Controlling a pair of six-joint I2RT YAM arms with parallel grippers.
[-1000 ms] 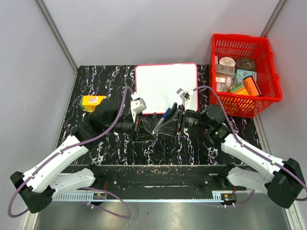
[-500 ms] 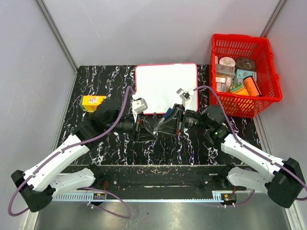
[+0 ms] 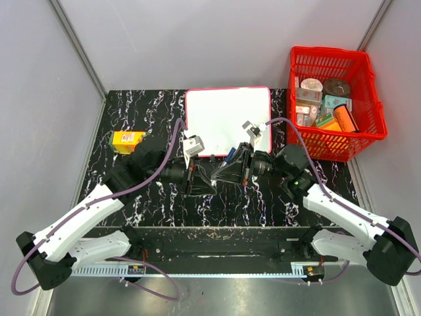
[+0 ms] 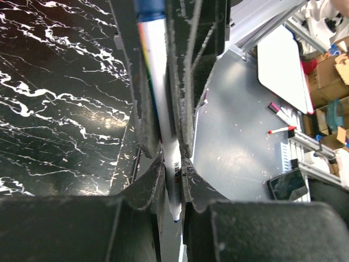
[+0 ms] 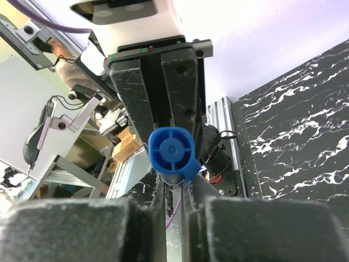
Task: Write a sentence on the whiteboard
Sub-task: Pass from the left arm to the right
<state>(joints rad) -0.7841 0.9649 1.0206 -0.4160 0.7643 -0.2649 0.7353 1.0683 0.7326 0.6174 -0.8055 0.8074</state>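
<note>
Well, left claw (image 4: 173,174) clamped on the marker (image 4: 155,82), right claw (image 5: 173,196) pinching its white body, both just in front of the blank whiteboard (image 3: 227,112) at the desk's far edge. A crooked pull could twist the marker loose.

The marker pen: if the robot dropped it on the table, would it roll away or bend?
The marker looks round and smooth, so it would probably roll. It seems stiff: it runs straight out from where the left gripper pinches it, with no sag. It is slim and looks like plastic, with a blue cap, so it is likely light.
</note>
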